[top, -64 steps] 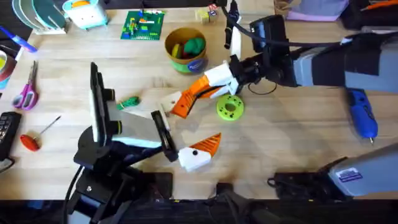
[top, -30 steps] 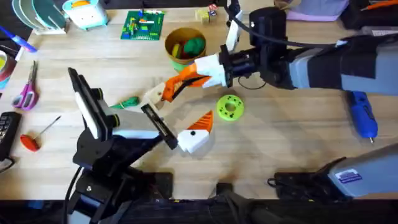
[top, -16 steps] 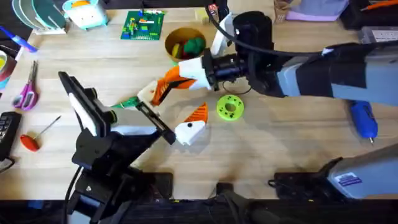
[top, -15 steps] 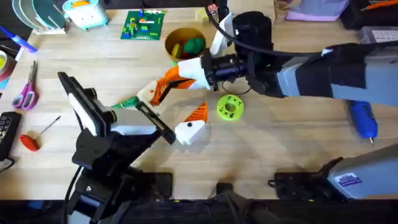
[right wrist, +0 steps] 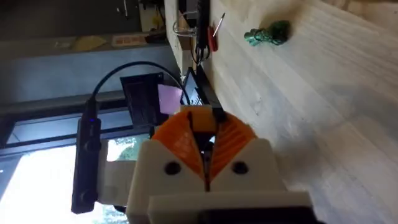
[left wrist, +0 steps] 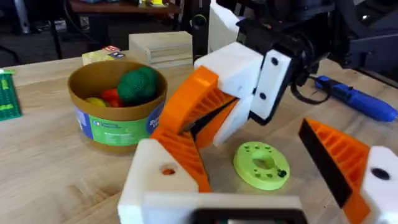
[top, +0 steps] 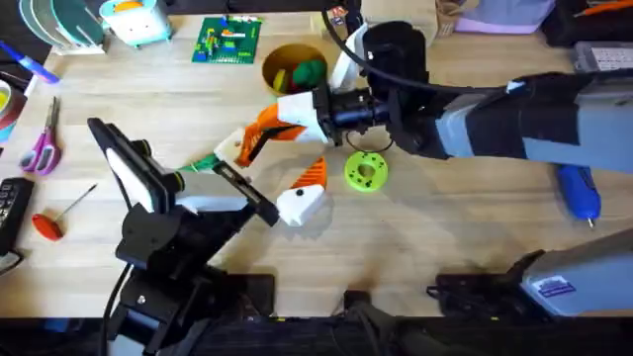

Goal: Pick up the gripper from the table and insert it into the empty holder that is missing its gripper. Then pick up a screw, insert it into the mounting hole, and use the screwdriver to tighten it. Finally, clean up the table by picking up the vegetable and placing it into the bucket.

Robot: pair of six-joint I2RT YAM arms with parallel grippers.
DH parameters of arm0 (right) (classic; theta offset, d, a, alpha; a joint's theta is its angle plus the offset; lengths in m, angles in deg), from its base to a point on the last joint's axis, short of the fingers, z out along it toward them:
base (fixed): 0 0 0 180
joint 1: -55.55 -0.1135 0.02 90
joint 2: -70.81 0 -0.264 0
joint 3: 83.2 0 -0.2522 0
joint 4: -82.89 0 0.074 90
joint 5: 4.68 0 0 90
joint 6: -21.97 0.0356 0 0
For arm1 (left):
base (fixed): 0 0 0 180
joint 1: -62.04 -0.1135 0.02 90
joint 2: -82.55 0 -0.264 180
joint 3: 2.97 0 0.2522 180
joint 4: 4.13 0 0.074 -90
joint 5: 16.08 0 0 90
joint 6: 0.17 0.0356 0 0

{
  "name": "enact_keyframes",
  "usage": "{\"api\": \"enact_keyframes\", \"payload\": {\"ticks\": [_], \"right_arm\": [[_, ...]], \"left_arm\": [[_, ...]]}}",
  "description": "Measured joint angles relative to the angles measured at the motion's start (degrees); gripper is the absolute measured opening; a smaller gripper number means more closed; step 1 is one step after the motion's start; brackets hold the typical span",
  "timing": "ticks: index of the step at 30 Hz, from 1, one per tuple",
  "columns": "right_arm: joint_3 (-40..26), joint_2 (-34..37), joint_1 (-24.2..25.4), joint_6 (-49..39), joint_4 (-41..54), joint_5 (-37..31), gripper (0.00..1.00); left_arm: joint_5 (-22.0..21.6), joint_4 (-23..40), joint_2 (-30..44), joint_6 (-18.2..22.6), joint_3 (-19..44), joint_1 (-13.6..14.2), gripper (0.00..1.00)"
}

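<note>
Tabletop [top: 445, 222], centre frame: right end effector [top: 249, 143] clamped on gripper [left wrist: 178, 146] against empty holder [left wrist: 149, 183]; left end effector [top: 269, 166] spread apart. Risk: skewed approach, gripper jamming or dropping.

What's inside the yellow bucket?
The bucket holds a rounded green toy on top, with a red piece and a yellow piece beside it. Anything deeper is hidden under them and behind the wall.
</note>
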Motion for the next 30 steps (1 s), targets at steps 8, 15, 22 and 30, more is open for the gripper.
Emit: {"api": "enact_keyframes", "payload": {"ticks": [8,15,22,30], "right_arm": [[-0.04,-0.02,-0.15,0.04,-0.11,-0.87,0.008],[-0.09,-0.07,-0.46,0.43,-0.2,-2.46,0.008],[-0.19,-0.07,0.38,0.98,-0.33,-5.19,0.008],[-0.2,-0.07,0.61,1.31,-0.24,-7.61,0.008]], "left_arm": [[-0.63,-0.35,0.0,-0.04,-0.04,0.11,0.993],[-1.39,-0.27,0.0,-0.22,-0.04,0.11,0.993],[-3.56,-0.15,0.0,-0.31,-0.04,0.11,0.993],[-4.87,-0.11,0.0,-0.24,-0.04,0.11,0.993]]}}
